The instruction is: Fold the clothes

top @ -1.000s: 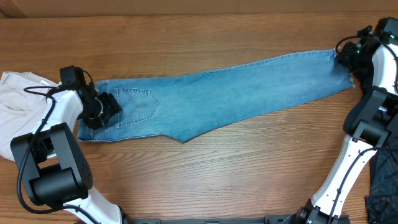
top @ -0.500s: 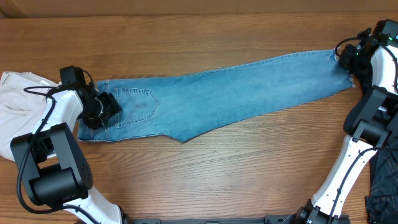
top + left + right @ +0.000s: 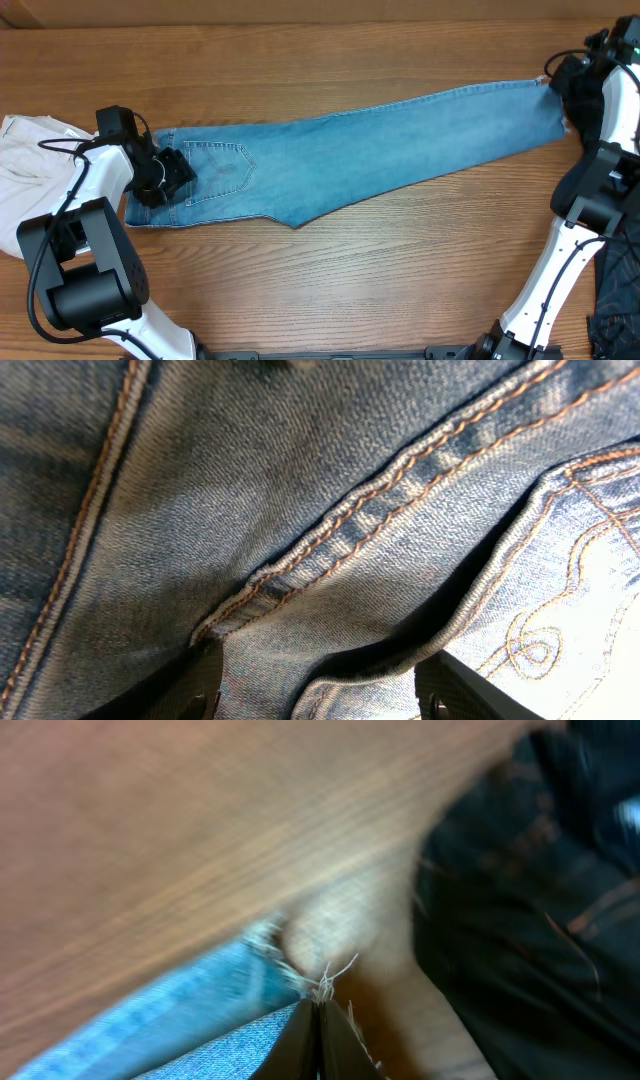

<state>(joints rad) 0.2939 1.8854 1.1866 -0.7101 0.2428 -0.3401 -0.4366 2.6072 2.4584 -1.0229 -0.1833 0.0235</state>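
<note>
left claw sat on the waistband end of the jeans in the overhead view, at the left of the table. right claw was at the frayed hem, far right. the jeans' long axis ran left to right between the two, drifting to the far side toward the hem. each arm therefore had its own end nearest, and a fold would probably carry one end along that axis to the other. cream trousers lay just left of the waistband, and a black garment at the near right edge.

from the left wrist, the fingers stood apart, released, straddling a raised seam beside the stitched pocket.

from the right wrist, blurred, the claw's tips were clenched together with frayed threads at them, apparently gripping the hem.
</note>
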